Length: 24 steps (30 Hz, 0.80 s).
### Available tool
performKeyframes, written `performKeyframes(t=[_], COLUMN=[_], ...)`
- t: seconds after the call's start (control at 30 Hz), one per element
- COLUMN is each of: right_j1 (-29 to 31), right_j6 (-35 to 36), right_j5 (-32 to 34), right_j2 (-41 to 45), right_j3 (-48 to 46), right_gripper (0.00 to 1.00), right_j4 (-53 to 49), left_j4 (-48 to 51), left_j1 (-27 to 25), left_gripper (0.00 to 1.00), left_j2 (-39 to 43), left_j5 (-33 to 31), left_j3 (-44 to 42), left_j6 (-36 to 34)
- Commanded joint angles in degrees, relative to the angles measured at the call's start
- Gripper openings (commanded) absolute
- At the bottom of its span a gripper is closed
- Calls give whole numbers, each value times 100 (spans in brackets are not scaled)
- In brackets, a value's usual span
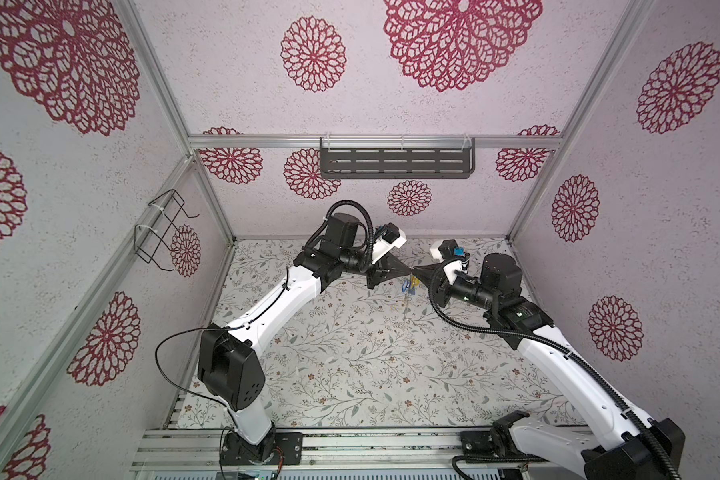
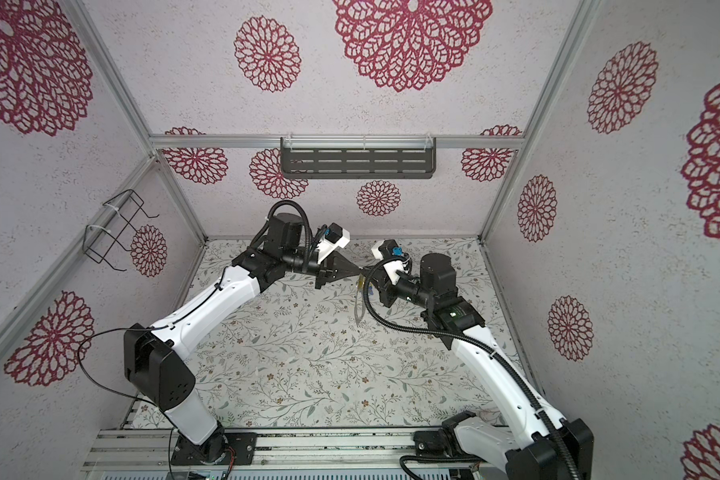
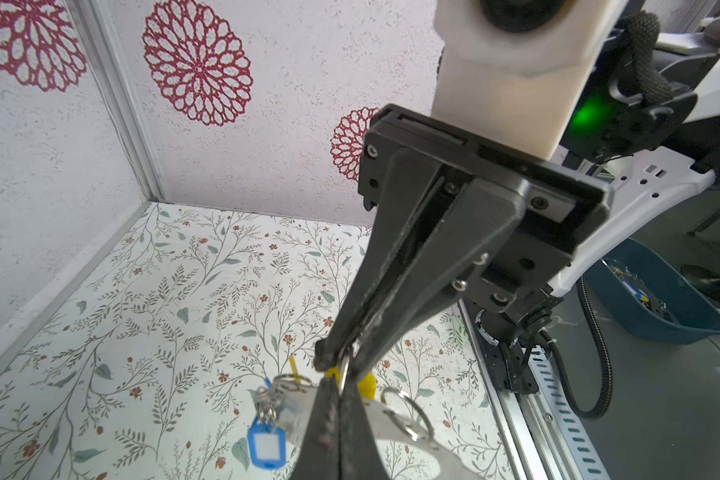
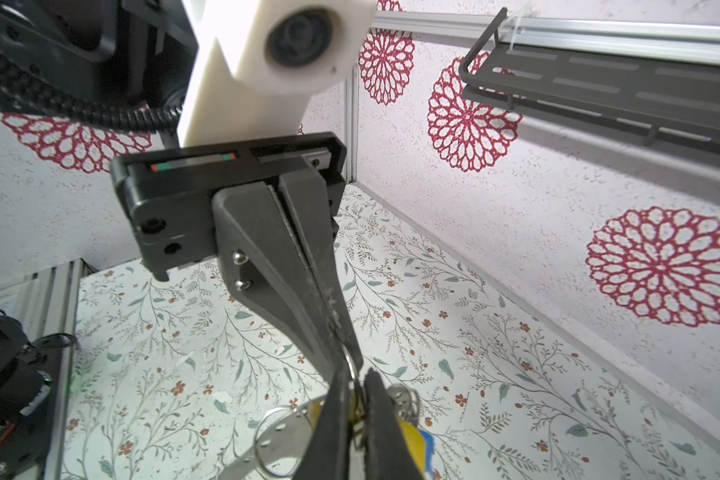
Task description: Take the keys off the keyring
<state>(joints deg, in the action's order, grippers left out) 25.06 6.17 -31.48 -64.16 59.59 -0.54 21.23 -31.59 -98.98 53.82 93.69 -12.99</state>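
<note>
Black slotted shelf (image 1: 395,163), wire rack (image 1: 161,230), floral tabletop (image 1: 350,365), blue bin (image 3: 657,299).

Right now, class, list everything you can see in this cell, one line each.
keys: several, blue and yellow, hanging under the grippers; count unclear
keyring: one, grey metal, hanging with them
split rings: several, silver, on the keyring
shelf: one, black, back wall
wire rack: one, black, left wall
bin: one, blue, beyond the table
table: one, floral cover
left gripper: one, black, shut on a split ring
right gripper: one, black, meeting the left's tip

left end effector (image 4: 347,359) | pinches small ring (image 4: 352,368) | keyring (image 4: 281,434), keys (image 4: 412,440) close by
</note>
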Motion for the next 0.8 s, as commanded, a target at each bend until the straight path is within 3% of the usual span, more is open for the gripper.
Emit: performKeyframes(t=[0.0, 0.4, 0.77], right_j1=[32, 33, -40], right_j6=[-276, -199, 59], right_j5=[-396, -315, 4], right_j2=[82, 51, 217], right_j3=[105, -55, -280], right_gripper=[20, 24, 20], right_j4=[166, 198, -58], left_j4=[-463, -395, -269], left_j1=[22, -15, -5], left_gripper=[0, 0, 0], left_j2=[264, 335, 379], left_j5=[166, 124, 108], left_j3=[102, 149, 211], left_j6=[91, 47, -14])
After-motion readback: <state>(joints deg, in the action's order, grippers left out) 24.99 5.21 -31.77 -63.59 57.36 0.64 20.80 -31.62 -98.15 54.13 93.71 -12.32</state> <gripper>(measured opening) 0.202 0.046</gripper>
